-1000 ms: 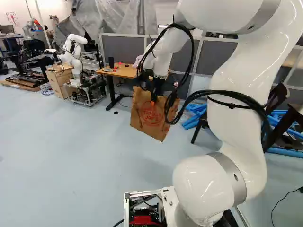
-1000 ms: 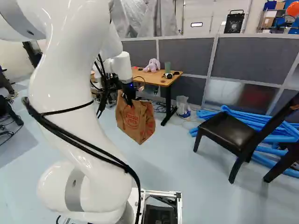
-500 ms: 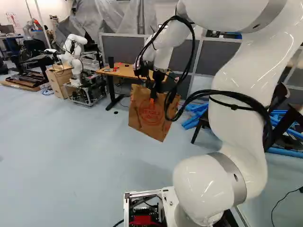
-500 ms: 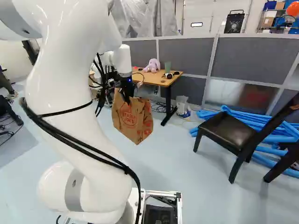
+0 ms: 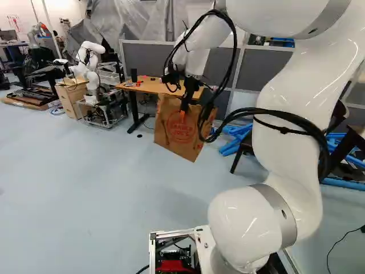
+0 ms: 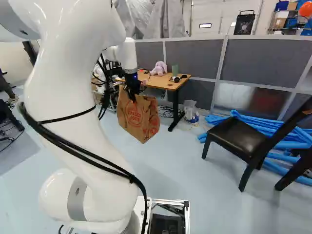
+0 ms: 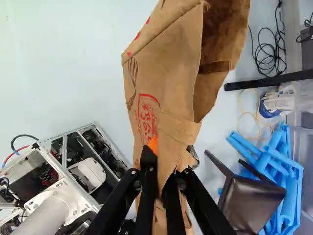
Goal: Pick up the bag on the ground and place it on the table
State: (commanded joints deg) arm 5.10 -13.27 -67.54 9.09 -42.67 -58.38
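In the left base view my gripper is at the upper edge of the brown paper bag, which hangs tilted in the air above the floor. The wrist view shows the gripper shut on the bag, its side pinched between the two fingers and the bag's mouth partly gaping. An orange pad shows against the paper. The wooden table stands beyond the bag in the right base view, and its top also shows behind the bag in the left base view.
Another robot stands left of the table. On the table are a plush toy and a green cup. A black chair and blue tubes lie to the right, with a grey partition behind.
The arm has shifted slightly up and to the left in the base views, and the bag has moved with the gripper. The base has not moved.
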